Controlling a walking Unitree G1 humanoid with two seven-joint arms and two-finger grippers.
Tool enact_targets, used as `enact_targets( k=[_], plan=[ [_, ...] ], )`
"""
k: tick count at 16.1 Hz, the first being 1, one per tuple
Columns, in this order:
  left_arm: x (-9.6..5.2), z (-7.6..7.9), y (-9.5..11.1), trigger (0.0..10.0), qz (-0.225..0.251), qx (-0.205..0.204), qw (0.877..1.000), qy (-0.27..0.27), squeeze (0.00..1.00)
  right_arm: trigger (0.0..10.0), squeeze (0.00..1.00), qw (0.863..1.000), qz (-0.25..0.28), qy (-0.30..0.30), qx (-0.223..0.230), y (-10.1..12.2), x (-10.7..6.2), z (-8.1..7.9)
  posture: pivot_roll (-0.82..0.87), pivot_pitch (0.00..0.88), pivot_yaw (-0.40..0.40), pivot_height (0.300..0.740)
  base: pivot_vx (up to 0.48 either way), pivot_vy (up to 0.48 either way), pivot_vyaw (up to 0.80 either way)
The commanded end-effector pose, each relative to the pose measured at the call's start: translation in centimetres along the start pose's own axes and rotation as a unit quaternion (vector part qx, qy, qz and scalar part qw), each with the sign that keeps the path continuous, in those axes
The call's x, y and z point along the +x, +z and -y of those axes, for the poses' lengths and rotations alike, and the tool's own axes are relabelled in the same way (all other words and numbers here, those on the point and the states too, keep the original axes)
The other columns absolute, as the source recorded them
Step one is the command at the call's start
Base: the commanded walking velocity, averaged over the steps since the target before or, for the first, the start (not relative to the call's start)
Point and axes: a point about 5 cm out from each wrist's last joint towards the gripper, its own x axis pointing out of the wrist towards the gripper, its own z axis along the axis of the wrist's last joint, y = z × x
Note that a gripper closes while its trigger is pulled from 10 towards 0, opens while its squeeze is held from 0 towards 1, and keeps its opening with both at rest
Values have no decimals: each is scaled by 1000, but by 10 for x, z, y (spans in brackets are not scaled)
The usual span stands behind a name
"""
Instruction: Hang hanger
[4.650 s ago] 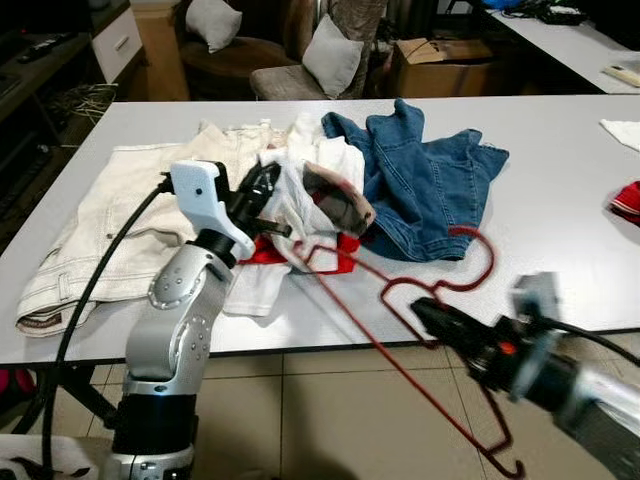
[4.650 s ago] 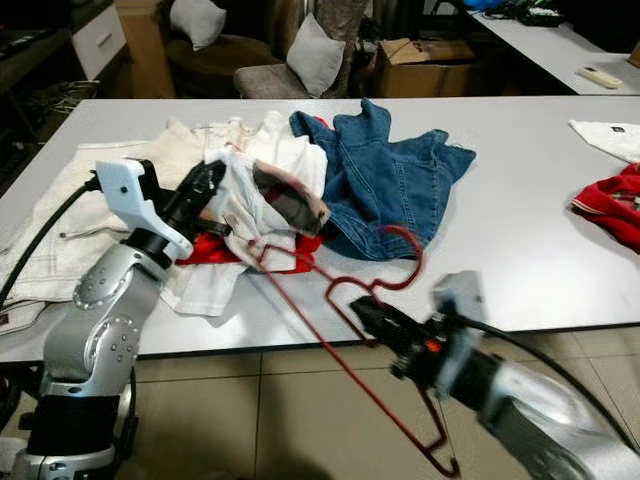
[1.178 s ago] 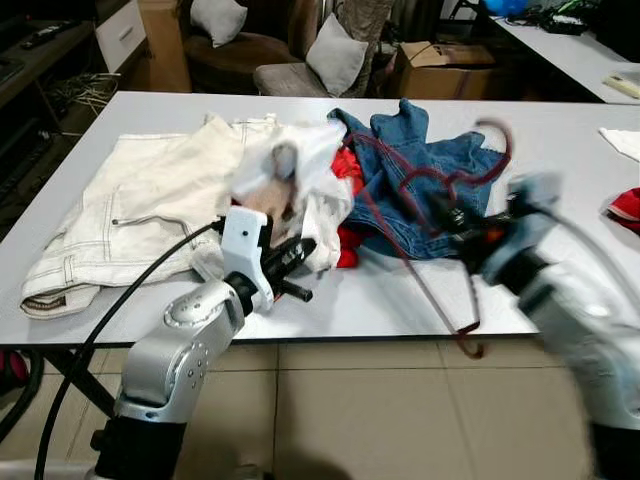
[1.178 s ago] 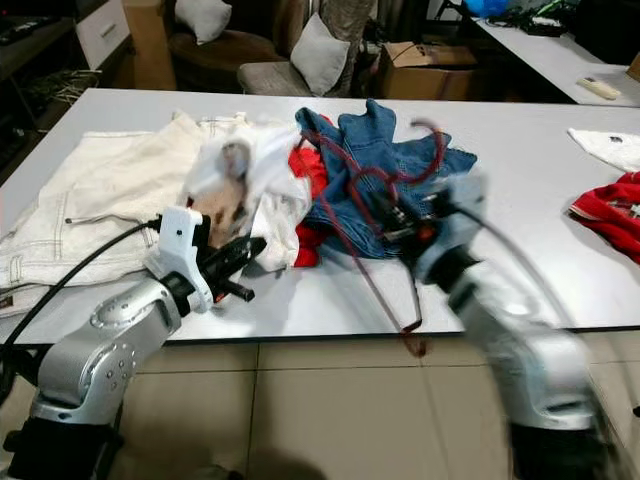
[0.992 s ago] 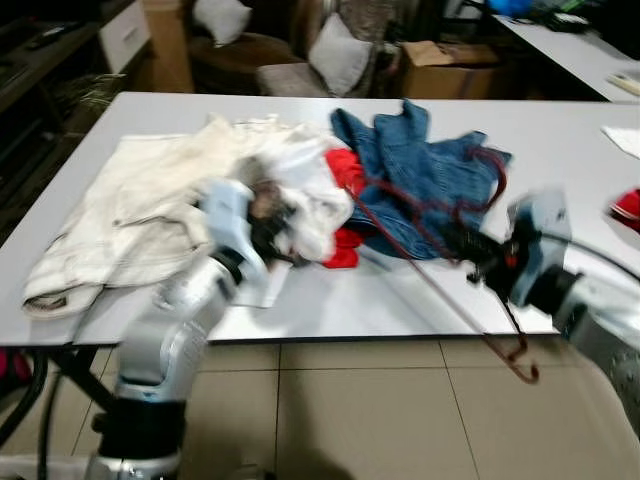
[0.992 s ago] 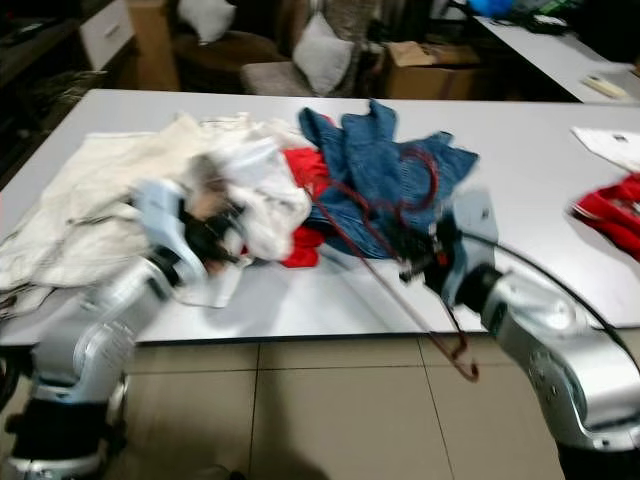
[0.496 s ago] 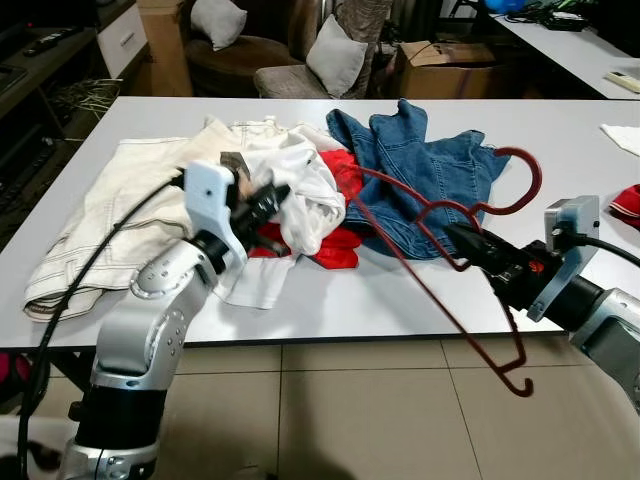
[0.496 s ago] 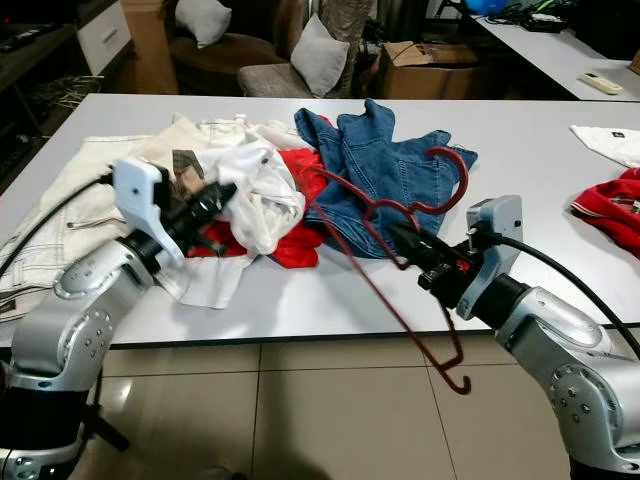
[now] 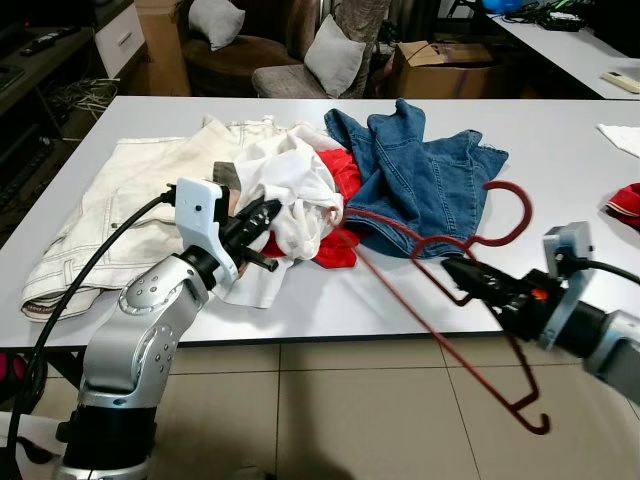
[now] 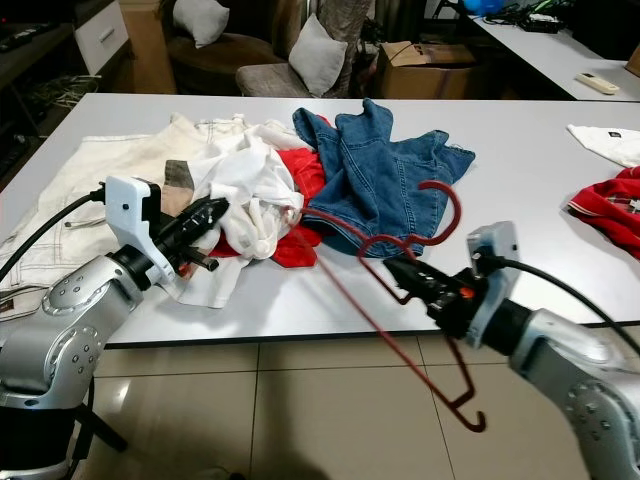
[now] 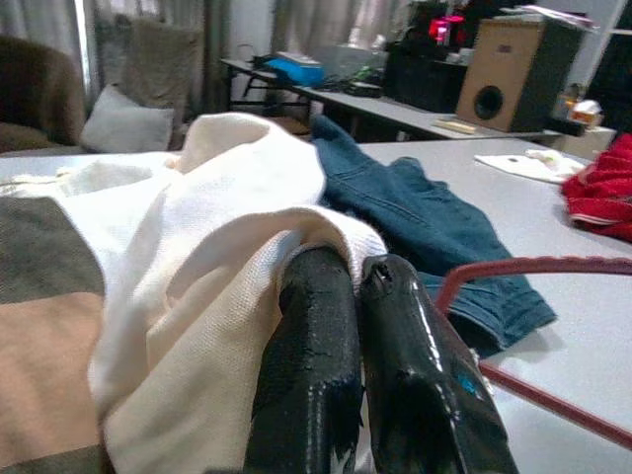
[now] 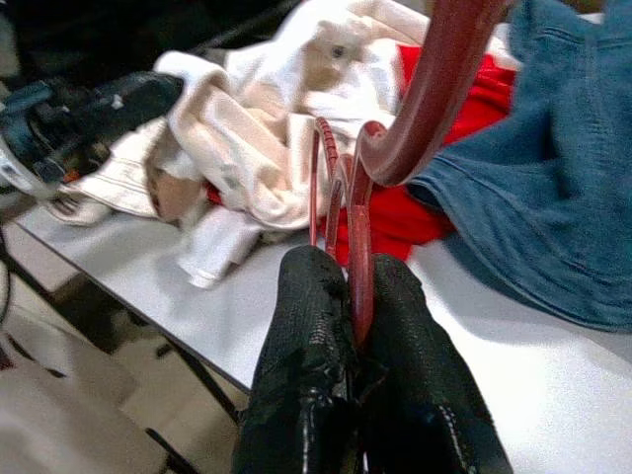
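A red wire hanger is pinched just below its hook by my right gripper, which is shut on it at the table's front edge. One hanger arm reaches into the white shirt. The other arm hangs past the edge over the floor. In the right wrist view the hanger rises from between the fingers. My left gripper is shut on the white shirt's edge, and in the left wrist view the cloth drapes over its fingertips.
On the grey table lie blue jeans, beige trousers and a red garment under the shirt. More cloth sits at the right edge. Chairs with cushions and a cardboard box stand behind. Tiled floor lies below.
My right gripper has moved the hanger slightly higher and farther in over the table. My left gripper has dropped slightly, still holding the white shirt.
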Motion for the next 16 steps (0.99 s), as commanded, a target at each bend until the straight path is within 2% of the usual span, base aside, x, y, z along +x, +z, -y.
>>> enact_targets(
  k=[1, 4, 8, 10, 13, 16],
  plan=[
    [-2, 3, 0, 0, -4, 5, 1000, -17, 0, 10000, 0, 1000, 7, 23, 1, 3, 7, -2, -125, 0, 4, 740, 0, 0, 0],
    [-3, 2, 5, 0, -1, 10, 1000, -28, 0, 10000, 0, 999, -8, 40, 11, -3, 19, 0, -112, 0, -1, 740, 0, 0, 0],
    [-8, 11, 9, 0, 1, 11, 996, -84, 0, 10000, 0, 1000, -16, 20, 17, -6, 35, 10, -99, 0, -5, 740, 0, 0, 0],
    [-17, 21, 8, 0, -13, 8, 988, -151, 0, 10000, 0, 1000, -8, 7, 22, -2, 47, 17, -91, 0, -9, 740, 0, 0, 0],
    [-27, 22, 0, 0, -56, 13, 981, -186, 0, 10000, 0, 999, -8, 20, 24, -1, 56, 18, -90, 0, -9, 740, 0, 0, 0],
    [-33, 26, -5, 0, -84, 3, 972, -220, 0, 10000, 0, 999, -26, 33, 25, -7, 72, 20, -83, 0, -9, 740, 0, 0, 0]
  ],
)
